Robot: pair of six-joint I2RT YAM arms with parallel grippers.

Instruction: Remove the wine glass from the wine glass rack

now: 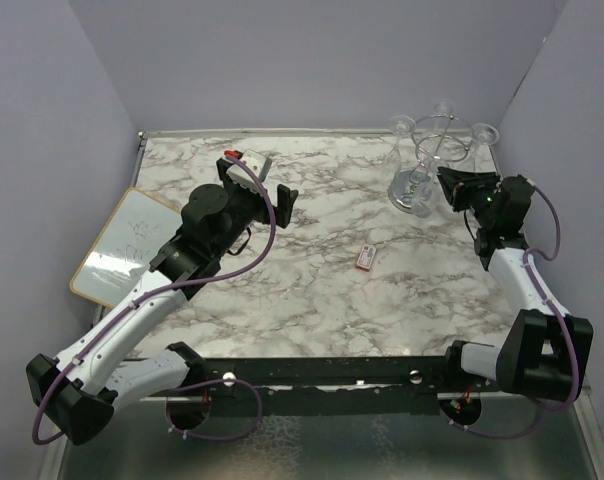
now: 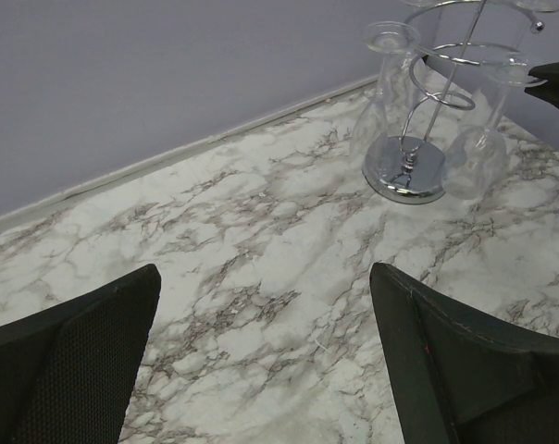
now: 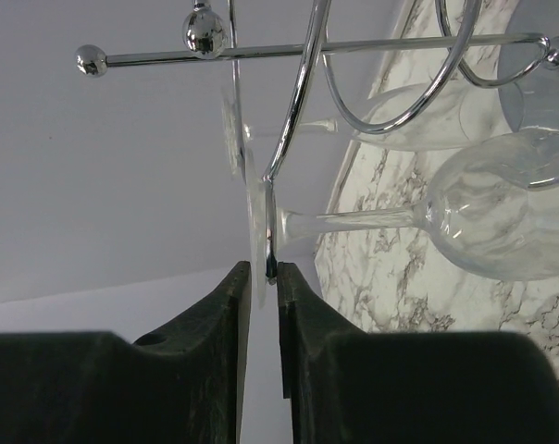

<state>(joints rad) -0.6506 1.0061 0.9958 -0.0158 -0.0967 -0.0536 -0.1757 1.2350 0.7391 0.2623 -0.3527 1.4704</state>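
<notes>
The wine glass rack [image 1: 431,128] stands at the far right of the marble table, with several clear glasses hanging upside down from its wire ring. In the right wrist view my right gripper [image 3: 264,271] is still part open around the thin foot of one wine glass [image 3: 354,220], right where the foot rests on the rack's wire [image 3: 303,83]. Its bowl [image 3: 502,217] hangs out to the right. From above, the right gripper [image 1: 450,180] is at the rack's near side. My left gripper [image 1: 285,200] is open and empty over mid-table. It sees the rack's shiny base [image 2: 404,171].
A small whiteboard [image 1: 122,245] lies at the table's left edge. A small red and white packet [image 1: 365,259] lies mid-table right. Grey walls close in behind and at both sides. Other hanging glasses [image 2: 381,83] surround the rack post.
</notes>
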